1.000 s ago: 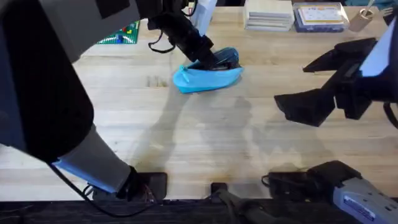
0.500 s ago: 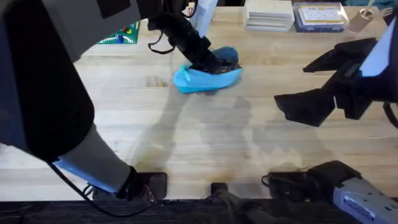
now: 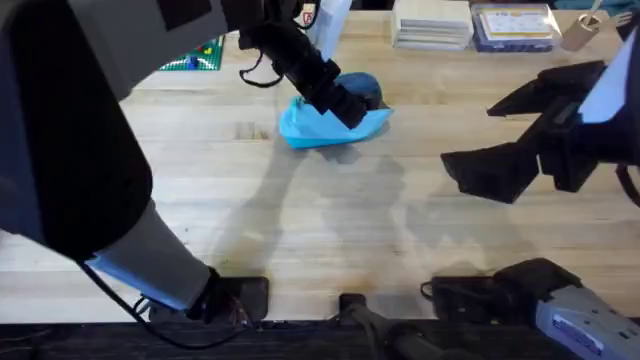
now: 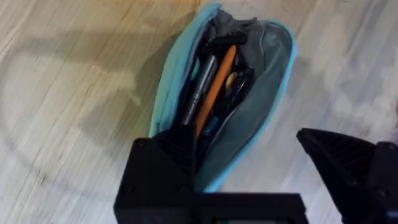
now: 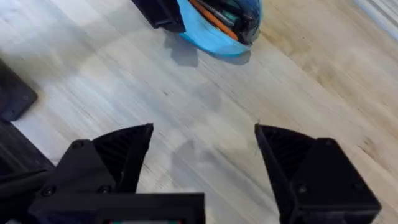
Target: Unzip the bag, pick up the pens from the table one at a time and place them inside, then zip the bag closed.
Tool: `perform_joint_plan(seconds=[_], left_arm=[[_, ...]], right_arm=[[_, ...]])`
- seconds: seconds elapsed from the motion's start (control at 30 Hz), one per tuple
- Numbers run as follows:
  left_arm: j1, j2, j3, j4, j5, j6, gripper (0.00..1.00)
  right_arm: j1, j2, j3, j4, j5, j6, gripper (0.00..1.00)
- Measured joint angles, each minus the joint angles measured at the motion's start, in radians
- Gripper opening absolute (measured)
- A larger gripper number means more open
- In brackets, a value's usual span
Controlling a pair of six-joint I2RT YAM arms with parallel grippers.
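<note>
Pale wood planks with visible grain make up the desk (image 3: 330, 220), and going from left to right the overhead view first meets the left arm, a big dark blur close under the camera that reaches forward across the middle. Its left gripper (image 3: 345, 103) sits right at the bag (image 3: 325, 124), the light blue pouch lying toward the far side of the desk, a little left of centre. In the left wrist view the left gripper (image 4: 249, 155) has its fingers spread apart: one finger (image 4: 174, 146) rests at the near end of the unzipped bag (image 4: 249, 118), over its mouth, while the other stands off beside the pouch over bare wood, so nothing is gripped. Through the open zip the pens (image 4: 199, 90) lie lengthwise inside, dark barrels next to an orange one (the exact count is hard to make out). Farther right, the right gripper (image 3: 520, 135) hangs above the desk, well apart from the bag, fingers released and holding nothing. Its wrist view shows the right gripper (image 5: 202, 162) with both fingers wide over bare planks, the blue bag (image 5: 217, 31) farther off with the orange barrel showing in its open mouth. At the far edge a stack of flat boxes (image 3: 432, 22) sits beside a clear blue-lidded box (image 3: 512, 27).
</note>
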Motion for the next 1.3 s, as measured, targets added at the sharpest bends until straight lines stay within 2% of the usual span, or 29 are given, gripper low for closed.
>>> perform_joint_plan(seconds=[0.3,0.93,1.3], left_arm=[[0.0,0.0,0.044,-0.009,-0.001,-0.025,0.995],[0.0,0.0,0.328,-0.172,-0.004,-0.048,0.996],[0.0,-0.017,0.35,-0.24,-0.124,-0.099,0.998]], right_arm=[[0.0,0.0,0.0,0.0,0.0,0.0,0.996],[0.0,0.0,0.0,0.0,0.0,0.0,0.996],[0.0,0.0,0.0,0.0,0.0,0.0,0.996]])
